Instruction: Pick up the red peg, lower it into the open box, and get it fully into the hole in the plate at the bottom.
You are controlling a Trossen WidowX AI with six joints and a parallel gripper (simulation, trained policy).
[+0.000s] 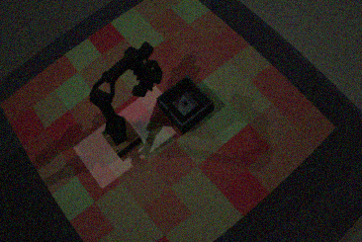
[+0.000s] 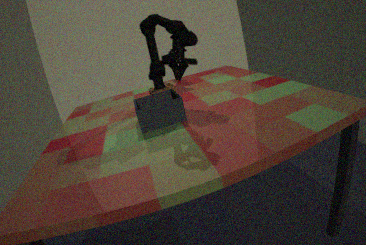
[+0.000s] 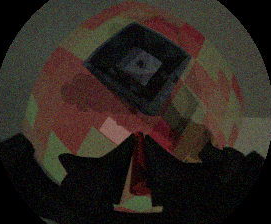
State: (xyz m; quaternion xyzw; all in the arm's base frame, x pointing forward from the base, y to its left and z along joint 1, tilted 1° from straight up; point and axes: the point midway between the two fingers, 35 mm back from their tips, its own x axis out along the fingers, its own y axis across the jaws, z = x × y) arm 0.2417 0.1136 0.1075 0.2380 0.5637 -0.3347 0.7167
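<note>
The scene is dim. My gripper [image 3: 139, 137] [image 1: 143, 84] [image 2: 178, 70] is shut on the red peg [image 3: 139, 170], which points down between the dark fingers in the wrist view. The gripper hangs above the table, a little to the side of the open dark box [image 1: 192, 121] [image 2: 157, 113] [image 3: 107, 62]. The box stands upright on the table. The plate at its bottom shows a small dark hole [image 3: 140, 62] [image 1: 184, 104]. The peg is off to the box's side, not over the opening. In the top and exterior views the peg is too dark to make out.
The table top [image 1: 237, 184] [image 2: 200, 151] is chequered in red and green patches. The arm's base [image 1: 118, 134] stands beside the box. A table leg [image 2: 342, 176] shows at the right edge.
</note>
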